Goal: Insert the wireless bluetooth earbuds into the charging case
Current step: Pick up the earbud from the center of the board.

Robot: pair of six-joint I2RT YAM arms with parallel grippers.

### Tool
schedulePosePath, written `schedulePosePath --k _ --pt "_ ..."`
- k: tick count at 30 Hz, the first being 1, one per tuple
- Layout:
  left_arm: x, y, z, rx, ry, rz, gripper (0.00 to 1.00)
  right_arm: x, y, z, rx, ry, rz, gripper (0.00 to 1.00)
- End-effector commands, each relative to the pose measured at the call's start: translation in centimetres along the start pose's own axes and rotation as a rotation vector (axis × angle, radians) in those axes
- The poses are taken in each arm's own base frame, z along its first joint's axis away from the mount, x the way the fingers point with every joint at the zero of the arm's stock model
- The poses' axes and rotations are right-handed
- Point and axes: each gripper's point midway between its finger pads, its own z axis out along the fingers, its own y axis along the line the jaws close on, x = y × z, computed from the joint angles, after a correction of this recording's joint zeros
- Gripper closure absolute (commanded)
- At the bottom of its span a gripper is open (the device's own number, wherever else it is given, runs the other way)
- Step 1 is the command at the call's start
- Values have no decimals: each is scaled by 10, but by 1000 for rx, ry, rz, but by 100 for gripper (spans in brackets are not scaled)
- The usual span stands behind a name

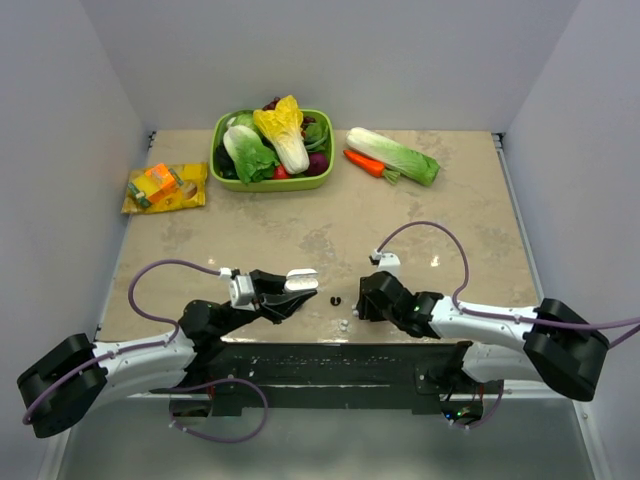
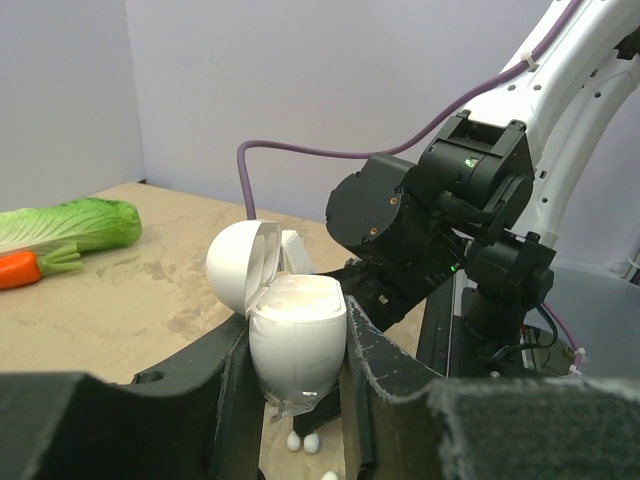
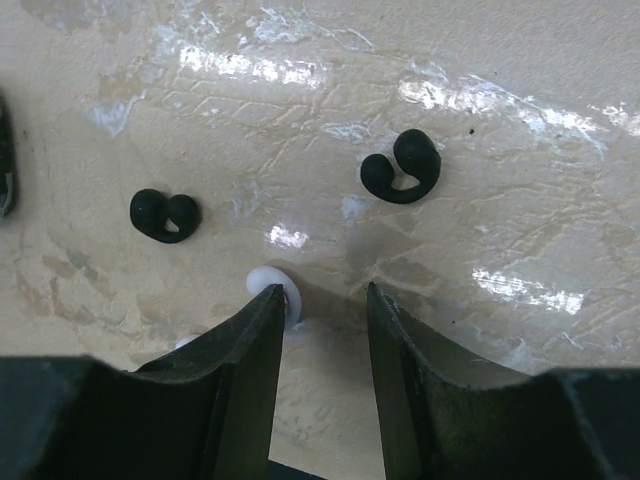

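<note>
My left gripper [image 1: 292,292] is shut on the white charging case [image 1: 301,281] and holds it well above the table. In the left wrist view the case [image 2: 297,345] stands upright between the fingers, its lid [image 2: 240,265] hinged open to the left. Two tiny black earbuds lie on the table in the right wrist view, one left [image 3: 165,215] and one right [image 3: 403,167]. My right gripper [image 3: 322,295] is open and empty, tips near the table just short of them. Only one black bud [image 1: 334,299] shows from above, between the grippers.
Small white bits lie by my right gripper's left fingertip [image 3: 272,281] and under the case [image 2: 305,441]. At the back stand a green bowl [image 1: 222,170] of vegetables, a napa cabbage [image 1: 393,155], a carrot [image 1: 364,162] and a yellow snack packet [image 1: 165,187].
</note>
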Motion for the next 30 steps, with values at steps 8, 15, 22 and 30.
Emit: schedulePosePath --k 8,15,22,30 --pt "-78 -17 -6 60 -329 104 100 -9 23 5 -73 -5 -6 57" --pt "-78 -18 -6 63 -330 103 100 -4 26 6 -95 9 -12 66" --pt "-78 -18 -6 66 -328 102 100 -4 30 5 -119 13 -16 79" --pt "-78 -15 -5 48 -327 93 100 -45 47 -36 -233 -125 27 100"
